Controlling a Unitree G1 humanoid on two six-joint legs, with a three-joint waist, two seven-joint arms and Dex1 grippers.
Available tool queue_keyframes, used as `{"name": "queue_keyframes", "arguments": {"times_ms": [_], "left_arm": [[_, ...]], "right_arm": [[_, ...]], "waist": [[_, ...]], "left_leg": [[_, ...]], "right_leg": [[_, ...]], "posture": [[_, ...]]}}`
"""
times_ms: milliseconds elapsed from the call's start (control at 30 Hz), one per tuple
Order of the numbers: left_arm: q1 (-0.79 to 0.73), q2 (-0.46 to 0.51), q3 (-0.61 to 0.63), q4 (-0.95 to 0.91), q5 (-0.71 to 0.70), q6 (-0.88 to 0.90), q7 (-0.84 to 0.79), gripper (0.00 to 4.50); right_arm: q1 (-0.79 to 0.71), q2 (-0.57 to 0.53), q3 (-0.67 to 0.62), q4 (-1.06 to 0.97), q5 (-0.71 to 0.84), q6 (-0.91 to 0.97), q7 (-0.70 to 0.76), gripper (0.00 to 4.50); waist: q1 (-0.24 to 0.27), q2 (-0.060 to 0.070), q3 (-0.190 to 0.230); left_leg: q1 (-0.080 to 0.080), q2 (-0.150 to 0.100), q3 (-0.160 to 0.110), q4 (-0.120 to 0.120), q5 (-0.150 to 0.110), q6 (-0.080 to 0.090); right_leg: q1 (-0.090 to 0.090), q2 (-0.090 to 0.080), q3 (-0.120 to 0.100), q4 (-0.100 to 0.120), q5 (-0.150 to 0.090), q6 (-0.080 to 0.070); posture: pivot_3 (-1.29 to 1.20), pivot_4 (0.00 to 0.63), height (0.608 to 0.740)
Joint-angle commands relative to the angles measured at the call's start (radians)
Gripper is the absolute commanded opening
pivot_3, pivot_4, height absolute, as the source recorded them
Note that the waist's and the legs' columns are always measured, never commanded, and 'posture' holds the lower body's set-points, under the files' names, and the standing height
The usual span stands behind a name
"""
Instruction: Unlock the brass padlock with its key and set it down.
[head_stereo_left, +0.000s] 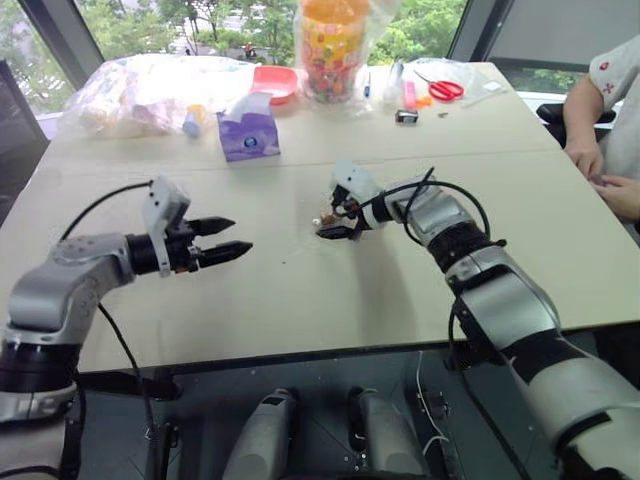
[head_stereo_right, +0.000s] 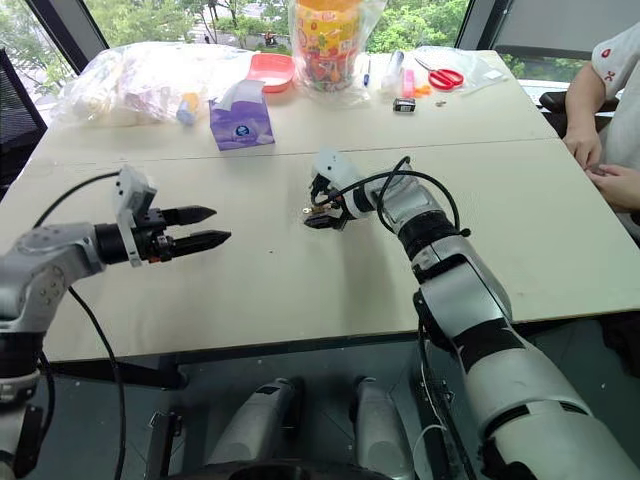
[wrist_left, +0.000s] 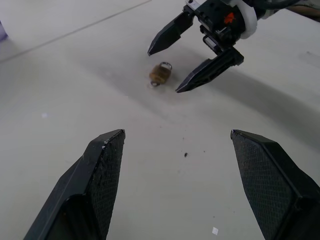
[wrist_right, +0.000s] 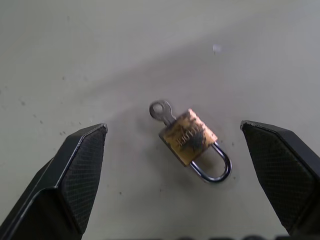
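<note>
I am hovering my right gripper (wrist_right: 175, 175), jaws wide and empty, over the brass padlock (wrist_right: 189, 137); its key (wrist_right: 162, 111) is inserted, shackle closed; unlocking is pending; my left gripper (head_stereo_left: 228, 240) is waiting open, empty

The brass padlock (wrist_right: 188, 137) is worn yellow metal with a shiny steel shackle and a dull silvery key (wrist_right: 162, 111) — lying on a matt, smooth tabletop (wrist_right: 100, 60); the right claw (wrist_right: 177, 175) has black cross-hatched, rubbery pads.

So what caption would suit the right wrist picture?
Open right tool poised over the brass padlock, key in its base, lying on the table.
</note>
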Motion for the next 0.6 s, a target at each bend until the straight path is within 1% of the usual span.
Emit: {"name": "queue_keyframes", "arguments": {"times_ms": [33, 167, 233, 300, 467, 533, 600], "left_arm": [[0.034, -0.016, 0.07, -0.103, -0.02, 0.001, 0.06, 3.53], [0.085, -0.024, 0.109, -0.163, -0.024, 0.009, 0.112, 3.53], [0.116, -0.023, 0.136, -0.186, -0.033, 0.017, 0.128, 3.53], [0.136, -0.024, 0.151, -0.204, -0.035, 0.023, 0.143, 3.53], [0.147, -0.028, 0.156, -0.222, -0.038, 0.031, 0.169, 3.53], [0.153, -0.027, 0.157, -0.231, -0.038, 0.032, 0.179, 3.53], [0.165, -0.023, 0.161, -0.242, -0.037, 0.031, 0.187, 3.57]], "right_arm": [[-0.061, 0.024, -0.032, 0.1, -0.047, -0.091, -0.01, 4.5], [-0.069, 0.047, -0.041, 0.168, -0.096, -0.121, -0.025, 4.5], [-0.068, 0.065, -0.056, 0.18, -0.105, -0.139, -0.008, 4.5], [-0.063, 0.082, -0.061, 0.186, -0.124, -0.166, -0.011, 4.5], [-0.058, 0.11, -0.083, 0.199, -0.16, -0.202, -0.038, 4.5], [-0.057, 0.127, -0.089, 0.204, -0.171, -0.202, -0.022, 4.5], [-0.054, 0.14, -0.09, 0.206, -0.185, -0.201, -0.006, 3.9]], "waist": [[-0.001, 0.0, 0.0], [-0.002, 0.0, 0.0], [-0.003, 0.0, 0.0], [-0.005, 0.0, 0.0], [-0.021, 0.0, 0.0], [-0.026, 0.0, 0.0], [-0.029, 0.0, 0.0]], "left_leg": [[0.0, 0.001, -0.001, 0.0, -0.001, 0.001], [0.005, 0.002, -0.002, -0.005, 0.001, -0.005], [0.011, 0.002, -0.001, -0.009, 0.003, -0.008], [0.017, 0.003, -0.001, -0.011, 0.003, -0.008], [0.018, 0.003, -0.001, -0.011, 0.005, -0.007], [0.018, 0.003, -0.001, -0.011, 0.005, -0.008], [0.018, 0.003, -0.001, -0.011, 0.005, -0.008]], "right_leg": [[0.0, 0.001, 0.0, 0.001, 0.0, 0.0], [0.0, 0.002, 0.0, 0.004, 0.0, -0.001], [0.003, 0.002, 0.001, 0.004, 0.0, -0.005], [0.007, 0.003, 0.001, 0.005, -0.001, -0.006], [0.007, 0.004, 0.001, 0.008, -0.001, -0.006], [0.006, 0.004, 0.001, 0.009, -0.001, -0.006], [0.005, 0.004, 0.002, 0.012, -0.001, -0.006]], "posture": [[0.0, 0.15, 0.74], [0.0, 0.15, 0.74], [0.0, 0.15, 0.74], [0.0, 0.15, 0.74], [0.0, 0.15, 0.74], [0.0, 0.15, 0.74], [0.0, 0.15, 0.74]]}}
